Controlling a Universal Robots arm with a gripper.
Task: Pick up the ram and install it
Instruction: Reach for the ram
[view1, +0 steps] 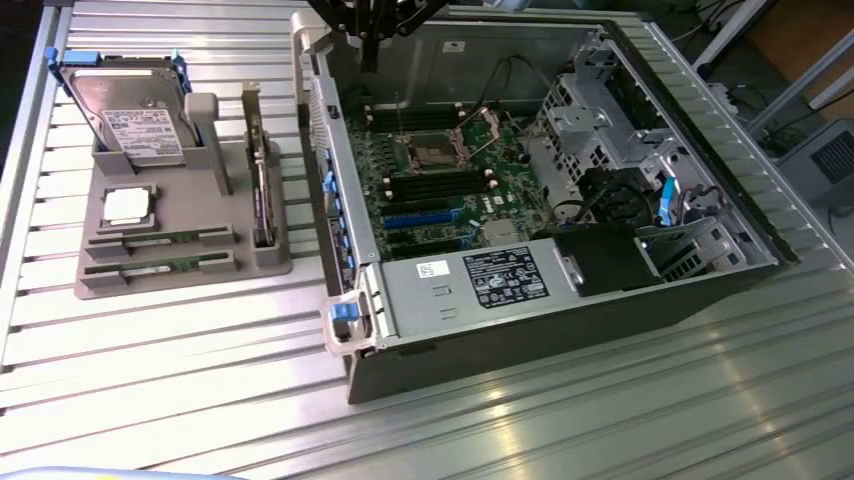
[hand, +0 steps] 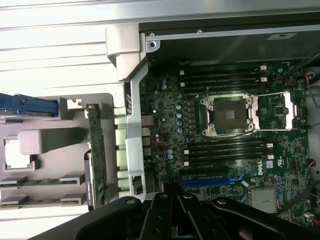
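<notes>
Shut tight, the pincer (view1: 374, 40) holds nothing. It hangs high over the back edge of the open computer case (view1: 441, 300). In the wrist view the pincer (hand: 175, 212) looks down at the green board (hand: 225, 115) inside the case. Long black slots (hand: 225, 147) on that board are bare.

The picking-up step is not done yet. The ram (view1: 156, 240) sits well apart from the pincer, on the gray holder (view1: 94, 290) that stands on the table (view1: 200, 380), to the exterior view's left of the case. To grab it, the pincer would likely need to be over the holder with its fingers apart. They would need to line up with the stick's long thin sides, because it sits low in a tight groove.

The ram is a long, thin, green stick that stands on its long edge in its groove. A second stick (view1: 154, 265) just like it stands in the next groove, just beside it. The wrist view shows the ram (hand: 42, 181) too.

Near them on the holder are a square silver chip (view1: 127, 205), a hard drive (view1: 134, 115) that stands up, and a tall dark card (view1: 258, 170) on its edge.
</notes>
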